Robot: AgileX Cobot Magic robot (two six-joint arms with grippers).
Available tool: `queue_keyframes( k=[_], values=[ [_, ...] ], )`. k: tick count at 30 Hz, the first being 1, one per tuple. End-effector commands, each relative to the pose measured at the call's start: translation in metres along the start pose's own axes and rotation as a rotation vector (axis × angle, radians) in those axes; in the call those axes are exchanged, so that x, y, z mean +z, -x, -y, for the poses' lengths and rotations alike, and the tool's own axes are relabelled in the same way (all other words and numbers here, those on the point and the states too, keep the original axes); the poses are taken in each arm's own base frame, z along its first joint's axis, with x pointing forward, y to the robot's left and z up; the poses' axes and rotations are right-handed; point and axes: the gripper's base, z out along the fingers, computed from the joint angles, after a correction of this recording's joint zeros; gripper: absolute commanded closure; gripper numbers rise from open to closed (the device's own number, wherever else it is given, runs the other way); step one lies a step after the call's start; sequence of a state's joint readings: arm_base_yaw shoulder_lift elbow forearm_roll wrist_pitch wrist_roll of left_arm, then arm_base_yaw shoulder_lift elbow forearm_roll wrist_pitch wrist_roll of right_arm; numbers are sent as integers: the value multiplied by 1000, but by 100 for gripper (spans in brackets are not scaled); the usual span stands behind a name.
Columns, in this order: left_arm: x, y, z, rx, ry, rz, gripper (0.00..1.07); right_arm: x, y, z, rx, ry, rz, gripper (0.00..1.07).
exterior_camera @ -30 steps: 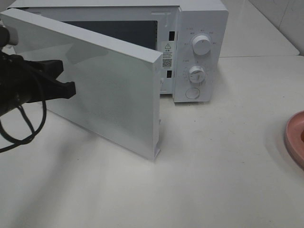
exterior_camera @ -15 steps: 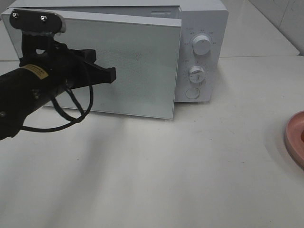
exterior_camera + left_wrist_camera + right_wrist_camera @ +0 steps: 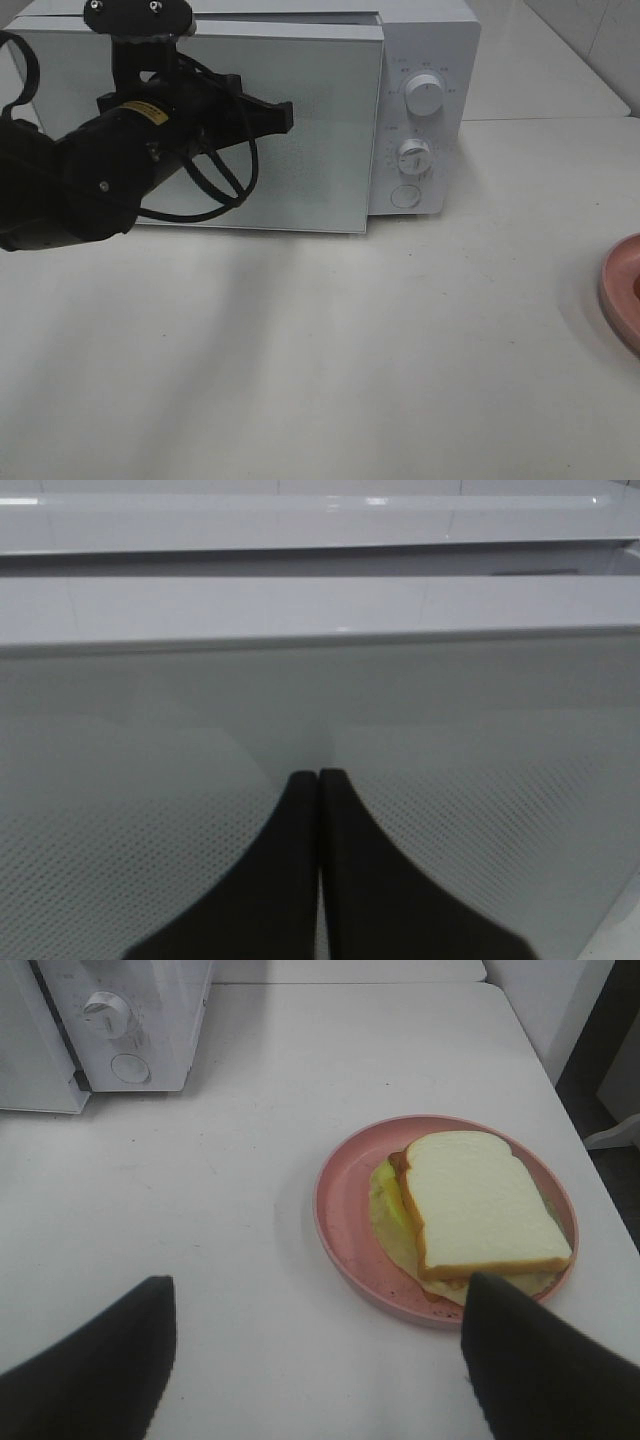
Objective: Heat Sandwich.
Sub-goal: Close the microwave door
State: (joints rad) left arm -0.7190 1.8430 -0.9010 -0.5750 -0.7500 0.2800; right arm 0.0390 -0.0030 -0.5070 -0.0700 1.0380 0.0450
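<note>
Left gripper (image 3: 319,780), pinched shut, presses the microwave door (image 3: 300,150) (sandwich (image 3: 480,1215) outside!), right gripper (image 3: 320,1360) gaping empty; it could heat nothing.

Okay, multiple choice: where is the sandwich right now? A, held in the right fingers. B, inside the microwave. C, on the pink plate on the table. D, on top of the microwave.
C: the right wrist view shows the sandwich lying on the pink plate, which rests on the table.
</note>
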Motion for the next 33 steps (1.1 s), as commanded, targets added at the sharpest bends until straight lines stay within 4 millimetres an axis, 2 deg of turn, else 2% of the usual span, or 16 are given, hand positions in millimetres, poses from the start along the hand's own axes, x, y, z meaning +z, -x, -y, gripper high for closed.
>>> queue_keyframes(
  k=[1, 13, 24, 33],
  values=[
    [7, 2, 5, -10, -4, 4, 107, -3, -3, 0, 1, -4, 30, 31],
    [24, 9, 13, -10, -7, 29, 107, -3, -3, 0, 1, -4, 30, 31],
    [50, 12, 24, 13, -1, 60, 107, -3, -3, 0, 1, -4, 30, 31],
    [53, 11, 23, 16, 21, 60, 107, -3, -3, 0, 1, -4, 30, 31]
  ],
)
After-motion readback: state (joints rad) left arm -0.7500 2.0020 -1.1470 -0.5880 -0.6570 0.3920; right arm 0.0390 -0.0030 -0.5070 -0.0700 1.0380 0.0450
